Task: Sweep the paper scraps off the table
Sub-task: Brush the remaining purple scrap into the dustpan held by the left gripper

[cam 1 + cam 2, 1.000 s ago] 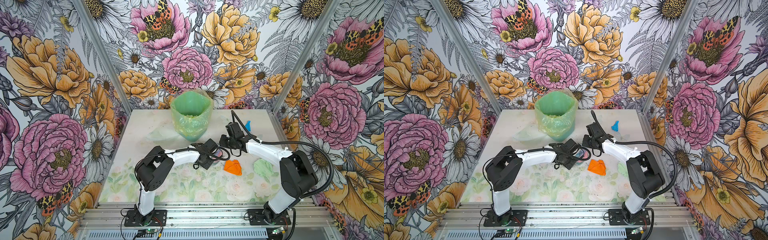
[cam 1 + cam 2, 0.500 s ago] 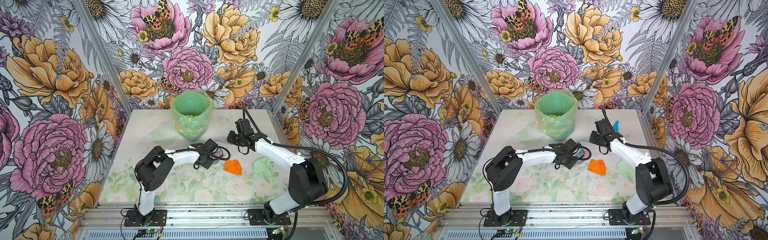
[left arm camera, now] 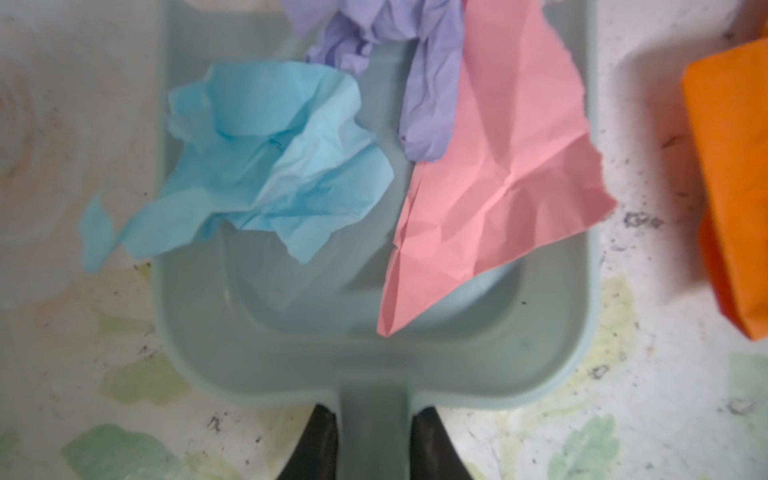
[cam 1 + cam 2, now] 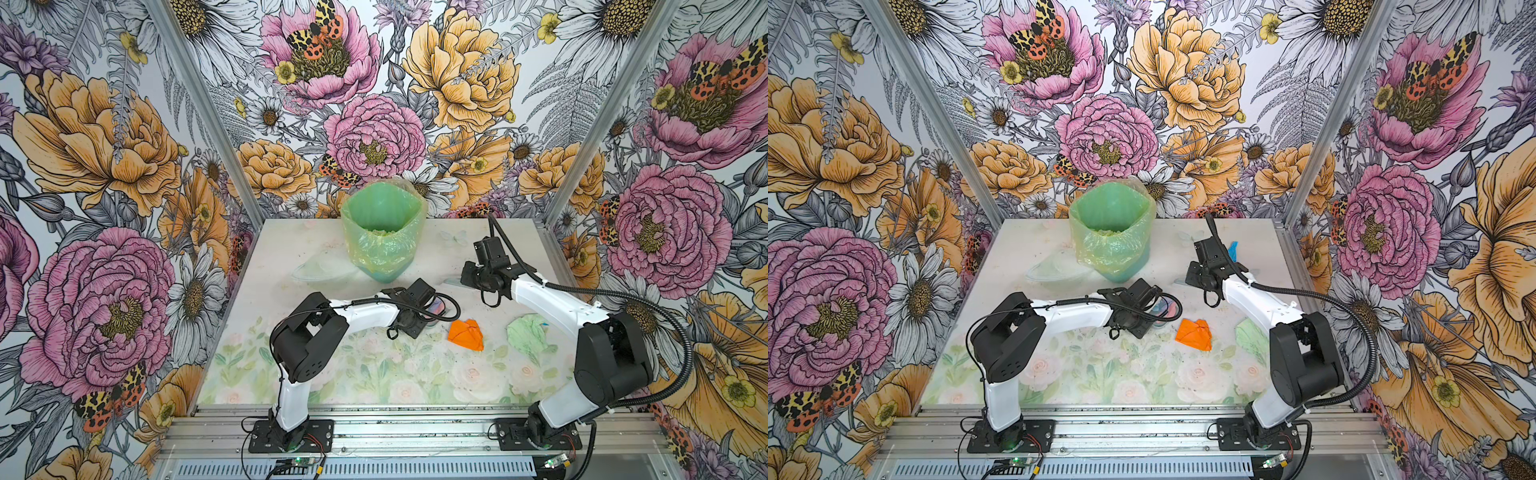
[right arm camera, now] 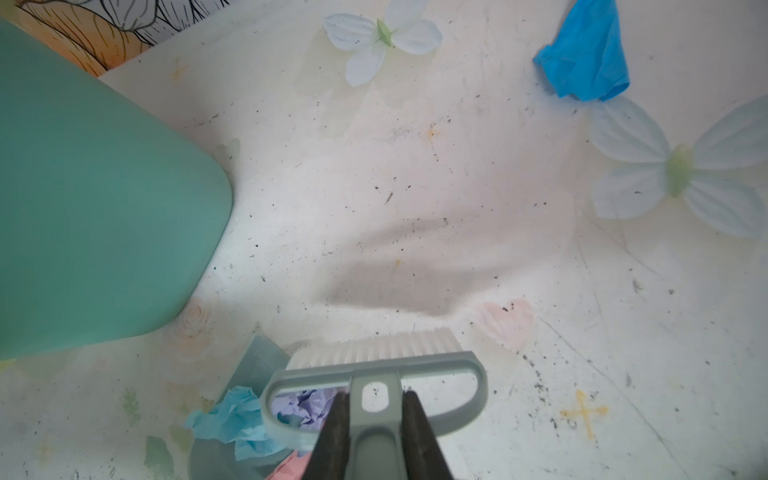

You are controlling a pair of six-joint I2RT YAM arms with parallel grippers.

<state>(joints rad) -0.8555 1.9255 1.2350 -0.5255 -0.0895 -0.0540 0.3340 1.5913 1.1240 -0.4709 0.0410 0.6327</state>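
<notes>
No writing, labels, brand names or numbers can be read in any view. The only sign-like marks are a small yellow cross (image 5: 584,412) and a pale pink heart (image 5: 507,322). Both are on the whitish, faintly flower-printed tabletop (image 5: 415,166) and show in the right wrist view.

A robot test booth in a lab: behind the green bin (image 4: 382,237) and on both its sides rise flat walls (image 4: 104,166) papered with huge flowers, joined by bare aluminium posts (image 4: 203,108). In front of the bin, the table (image 4: 374,374) ends at a metal rail (image 4: 415,436) where two arm bases (image 4: 291,436) are bolted, beside a small lit circuit board (image 4: 297,460).
</notes>
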